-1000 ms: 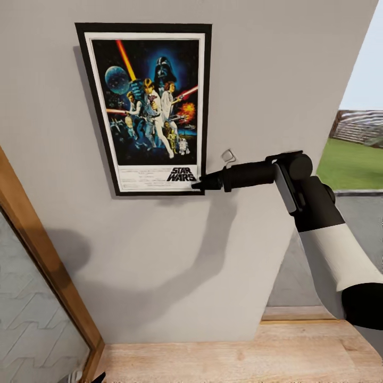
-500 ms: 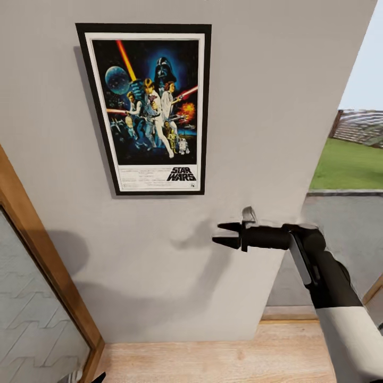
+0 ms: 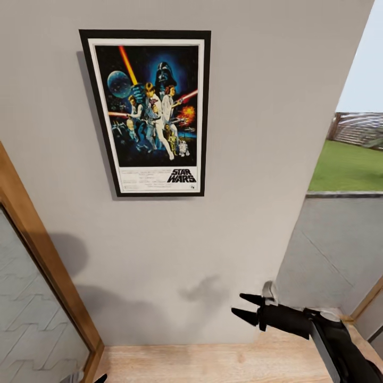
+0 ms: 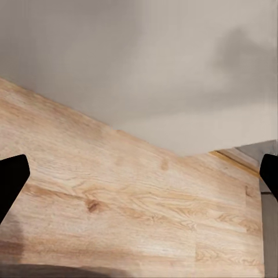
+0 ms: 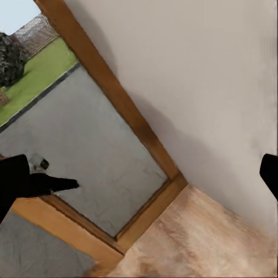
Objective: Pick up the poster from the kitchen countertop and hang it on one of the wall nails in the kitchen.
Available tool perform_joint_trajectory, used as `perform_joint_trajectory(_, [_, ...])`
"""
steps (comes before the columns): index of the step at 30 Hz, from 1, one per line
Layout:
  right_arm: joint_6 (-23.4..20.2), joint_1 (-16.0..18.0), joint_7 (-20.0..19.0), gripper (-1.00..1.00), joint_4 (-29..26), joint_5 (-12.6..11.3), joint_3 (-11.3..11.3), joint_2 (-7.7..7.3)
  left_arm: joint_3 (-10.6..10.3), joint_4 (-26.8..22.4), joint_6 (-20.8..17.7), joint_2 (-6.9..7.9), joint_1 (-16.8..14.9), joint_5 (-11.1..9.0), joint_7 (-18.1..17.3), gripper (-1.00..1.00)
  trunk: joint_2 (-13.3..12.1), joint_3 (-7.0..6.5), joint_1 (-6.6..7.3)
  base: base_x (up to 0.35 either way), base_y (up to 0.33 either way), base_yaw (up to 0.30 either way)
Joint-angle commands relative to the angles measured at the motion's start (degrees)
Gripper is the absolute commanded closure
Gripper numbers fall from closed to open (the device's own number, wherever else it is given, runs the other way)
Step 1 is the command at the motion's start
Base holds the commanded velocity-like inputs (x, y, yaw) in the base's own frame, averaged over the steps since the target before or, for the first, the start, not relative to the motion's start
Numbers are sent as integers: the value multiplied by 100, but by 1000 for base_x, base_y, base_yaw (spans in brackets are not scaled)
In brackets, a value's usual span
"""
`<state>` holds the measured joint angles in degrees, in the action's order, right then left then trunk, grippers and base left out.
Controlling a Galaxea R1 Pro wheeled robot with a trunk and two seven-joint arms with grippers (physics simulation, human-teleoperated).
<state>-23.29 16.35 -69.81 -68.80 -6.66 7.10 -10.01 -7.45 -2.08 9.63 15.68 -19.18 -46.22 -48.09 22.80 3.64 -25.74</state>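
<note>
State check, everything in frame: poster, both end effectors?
poster: hanging flat on the grey wall, upright, nothing touching it.
right end effector: open, empty, low near the wooden floor, well below the poster.
left end effector: open, empty, fingertips wide apart, facing floor and wall base.

Bright even light, soft wall (image 3: 266, 133) shadows, perhaps slightly blurred

head faces wall (image 3: 255, 106), wrists near floor (image 4: 116, 202)
</note>
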Motion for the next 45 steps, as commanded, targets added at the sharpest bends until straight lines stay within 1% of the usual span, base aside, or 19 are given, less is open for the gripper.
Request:
perform_joint_trajectory(1, [1, -36, 47, -100, 184, -34, 21, 0, -54, 7, 42, 0, -6, -26, -7, -100, 12, 2, -4, 0, 0, 0])
perform_joint_trajectory(2, [71, -64, 106, -100, 341, -31, 35, 0, -59, 6, 43, -1, -6, -23, -4, -100, 12, -7, -4, 0, 0, 0])
perform_joint_trajectory(3, [304, -101, 252, -100, 708, -30, 55, -4, -83, 6, 48, -5, -6, -18, 4, -100, 12, -17, -4, 0, 0, 0])
perform_joint_trajectory(8, [984, -146, 589, -100, 1626, -23, 79, -4, -191, 6, 57, -6, -6, -14, 26, -100, 12, -63, -4, 0, 0, 0])
perform_joint_trajectory(9, [1341, -158, 771, -100, 2173, -21, 71, -4, -236, 8, 61, -6, -6, -16, 31, -100, 12, -73, -4, 0, 0, 15])
perform_joint_trajectory(13, [1696, -163, 1021, -100, 2812, -20, 65, -3, -259, 12, 66, -5, -6, -18, 65, -100, 12, -110, -4, 0, 0, 43])
perform_joint_trajectory(14, [1852, -165, 1162, -100, 3105, -20, 61, -2, -264, 13, 69, -5, -6, -18, 157, -100, 12, -120, -4, 0, 0, 66])
perform_joint_trajectory(16, [2008, -167, 1316, -100, 3369, -20, 54, -2, -273, 13, 78, -4, -6, -18, 318, -100, 12, -138, -4, 0, 0, 72])
perform_joint_trajectory(18, [2212, -167, 1551, -100, 3701, -20, 46, -1, -299, 14, 159, -10, -6, -14, 641, -100, 12, -157, -4, 0, 0, 79])
perform_joint_trajectory(20, [2297, -169, 1715, -100, 3886, -20, 43, -1, -315, 14, 257, -19, -6, -6, 867, -100, 12, -176, -4, 0, 0, 80])
perform_joint_trajectory(21, [2373, -168, 1994, -100, 4144, -20, 40, 1, -330, 16, 392, -47, -6, 43, 1155, -100, 12, -185, -4, 0, 0, 61])
perform_joint_trajectory(27, [2440, -168, 2714, -100, 4657, -21, 38, 2, -334, 23, 510, -136, -6, 189, 1533, -100, 12, -242, -4, 0, 0, 30])
perform_joint_trajectory(29, [2454, -169, 3110, -100, 4903, -20, 34, 9, -335, 29, 533, -174, -6, 225, 1743, -100, 12, -260, -4, 0, 0, 9])
perform_joint_trajectory(30, [2462, -168, 3468, -100, 5115, -23, 31, 19, -336, 35, 545, -210, -6, 243, 1965, -100, 12, -269, -4, 0, 0, 4])
perform_joint_trajectory(32, [2467, -168, 3953, -100, 5345, -26, 30, 38, -332, 38, 557, -299, -6, 255, 2336, -100, 12, -279, -4, 0, 0, 2])
perform_joint_trajectory(36, [2468, -167, 4463, -100, 5487, -28, 29, 55, -331, 40, 562, -411, -6, 259, 2843, -100, 12, -288, -4, 0, 0, 1])
perform_joint_trajectory(39, [2469, -167, 5116, -100, 5652, -30, 31, 72, -328, 41, 585, -571, -6, 266, 3454, -100, 12, -291, -4, 0, 0, 0])
perform_joint_trajectory(42, [2466, -167, 5327, -100, 5767, -38, 34, 78, -325, 45, 604, -603, -6, 269, 3579, -100, 12, -291, -4, 0, 0, 0])
perform_joint_trajectory(45, [2463, -167, 5482, -100, 6162, -45, 40, 84, -320, 50, 610, -626, -6, 270, 3667, -100, 12, -292, -4, 0, 0, 0])
